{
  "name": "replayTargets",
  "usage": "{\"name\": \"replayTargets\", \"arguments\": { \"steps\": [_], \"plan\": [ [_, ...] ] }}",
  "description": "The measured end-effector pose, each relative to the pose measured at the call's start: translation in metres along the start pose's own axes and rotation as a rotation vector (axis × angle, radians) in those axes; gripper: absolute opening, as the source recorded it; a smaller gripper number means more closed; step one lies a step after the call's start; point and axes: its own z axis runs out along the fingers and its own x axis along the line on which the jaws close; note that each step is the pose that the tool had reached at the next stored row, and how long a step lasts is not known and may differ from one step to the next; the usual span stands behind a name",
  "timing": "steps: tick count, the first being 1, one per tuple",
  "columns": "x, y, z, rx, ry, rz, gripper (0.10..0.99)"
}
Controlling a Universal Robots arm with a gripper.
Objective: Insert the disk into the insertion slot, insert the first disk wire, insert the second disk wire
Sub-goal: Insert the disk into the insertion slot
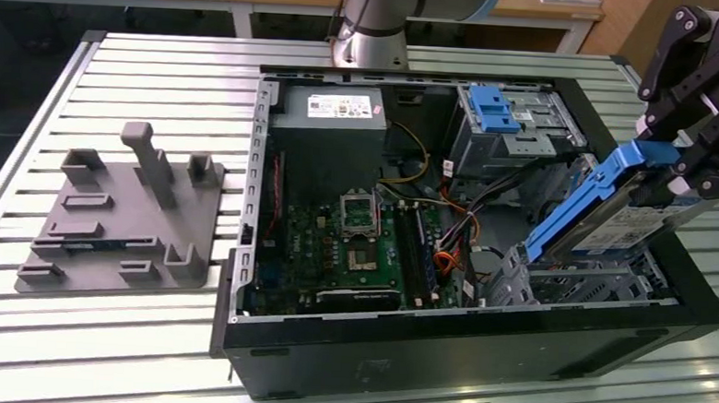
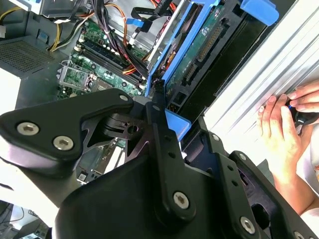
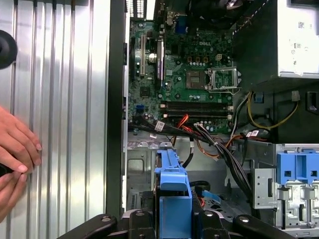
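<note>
In the exterior view my gripper (image 1: 672,164) is shut on the upper end of the disk (image 1: 605,224), a silver drive in a bright blue carrier. The disk hangs steeply tilted over the case's near right corner. Its lower end sits at the mouth of the insertion slot (image 1: 591,283), a low silver perforated cage. In the first wrist view the blue carrier (image 3: 173,191) stands between my black fingers (image 3: 137,219), above the cage floor (image 3: 142,167). The second wrist view looks along the disk's circuit-board side (image 2: 202,42). A loose bundle of black, red and orange wires (image 1: 459,233) lies beside the slot.
The open computer case (image 1: 451,340) rests on a slatted metal table (image 1: 157,62). Inside are a motherboard (image 1: 370,248), a power supply (image 1: 327,107) and a taller grey bay with a blue latch (image 1: 500,112). A grey fixture plate (image 1: 125,217) lies at the exterior view's left. A person's hand (image 3: 15,149) rests on the table beside the case.
</note>
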Motion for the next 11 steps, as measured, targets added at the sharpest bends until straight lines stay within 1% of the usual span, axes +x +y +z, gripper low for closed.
{"name": "replayTargets", "arguments": {
  "steps": [11],
  "plan": [
    [0.0003,-0.0004,0.0089,0.000,0.0027,0.000,0.365]
  ]
}}
